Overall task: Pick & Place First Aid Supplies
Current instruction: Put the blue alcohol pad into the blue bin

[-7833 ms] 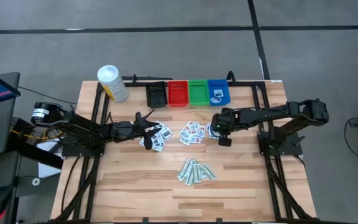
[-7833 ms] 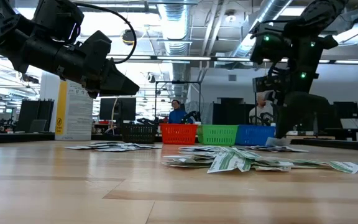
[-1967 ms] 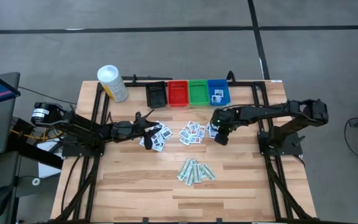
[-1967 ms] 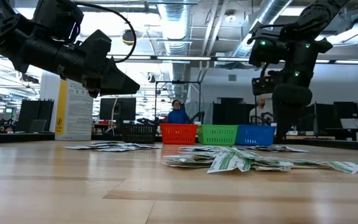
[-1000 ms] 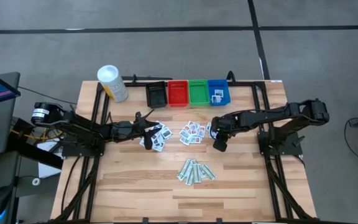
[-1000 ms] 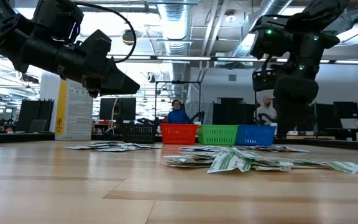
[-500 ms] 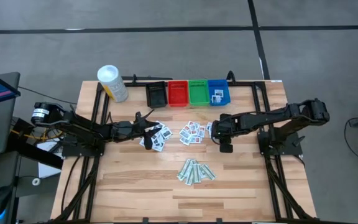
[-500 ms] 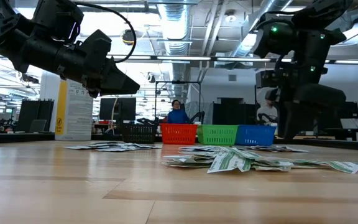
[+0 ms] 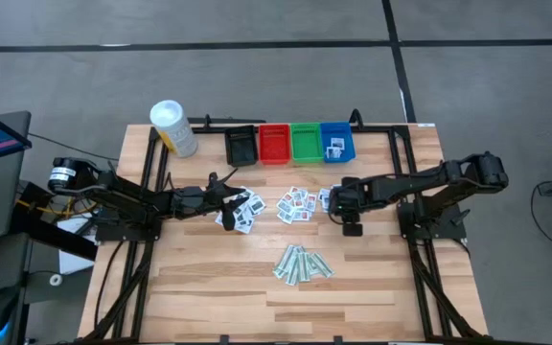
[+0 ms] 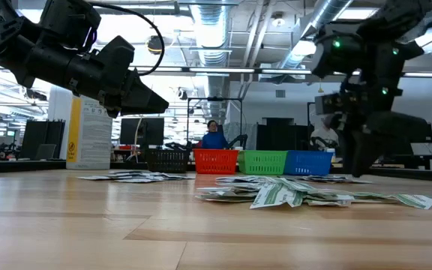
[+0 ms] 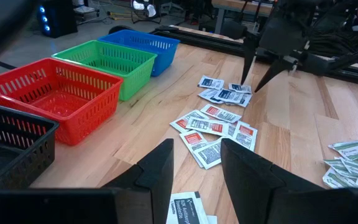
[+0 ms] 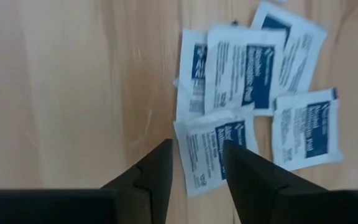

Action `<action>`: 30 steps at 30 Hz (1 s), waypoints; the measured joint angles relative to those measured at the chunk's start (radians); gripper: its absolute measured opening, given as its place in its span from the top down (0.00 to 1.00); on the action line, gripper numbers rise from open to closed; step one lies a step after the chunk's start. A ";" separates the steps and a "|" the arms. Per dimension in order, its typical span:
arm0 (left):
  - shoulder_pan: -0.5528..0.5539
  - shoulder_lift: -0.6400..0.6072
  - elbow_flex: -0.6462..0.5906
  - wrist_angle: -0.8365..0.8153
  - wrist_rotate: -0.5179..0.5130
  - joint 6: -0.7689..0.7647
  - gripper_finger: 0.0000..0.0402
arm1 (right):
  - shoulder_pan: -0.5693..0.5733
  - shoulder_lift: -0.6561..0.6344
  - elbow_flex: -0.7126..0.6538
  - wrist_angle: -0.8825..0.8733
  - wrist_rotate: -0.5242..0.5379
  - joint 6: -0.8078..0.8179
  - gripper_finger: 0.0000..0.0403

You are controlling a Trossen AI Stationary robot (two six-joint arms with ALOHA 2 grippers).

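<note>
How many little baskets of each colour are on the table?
black basket: 1
red basket: 1
green basket: 1
blue basket: 1
Total: 4

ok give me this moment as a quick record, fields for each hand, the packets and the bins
right hand: open, empty, pointing down over the blue-print packets
left hand: open, empty, hovering by the dark-print packets
red-print packets: loose at table centre
green strips: heap near the front
bins: black, red, green, blue in a row at the back
blue bin: holds packets
</note>
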 joint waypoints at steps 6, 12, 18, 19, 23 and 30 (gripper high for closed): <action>0.000 0.000 0.000 0.000 0.000 0.000 0.67 | -0.021 -0.004 -0.046 0.045 0.000 0.007 0.67; 0.000 0.000 0.000 0.000 0.000 0.000 0.67 | -0.026 -0.003 -0.047 0.045 -0.005 0.008 0.72; 0.000 0.000 0.000 0.000 0.000 0.000 0.67 | -0.025 -0.002 -0.048 0.045 -0.007 0.009 0.78; 0.000 0.000 0.000 0.000 0.000 0.000 0.67 | -0.025 -0.002 -0.048 0.045 -0.008 0.009 0.78; 0.000 0.000 0.000 0.000 0.000 0.000 0.67 | -0.025 -0.002 -0.049 0.044 -0.008 0.011 0.80; 0.000 0.000 0.000 0.000 0.000 0.000 0.67 | -0.025 0.000 -0.043 0.037 -0.007 0.011 0.83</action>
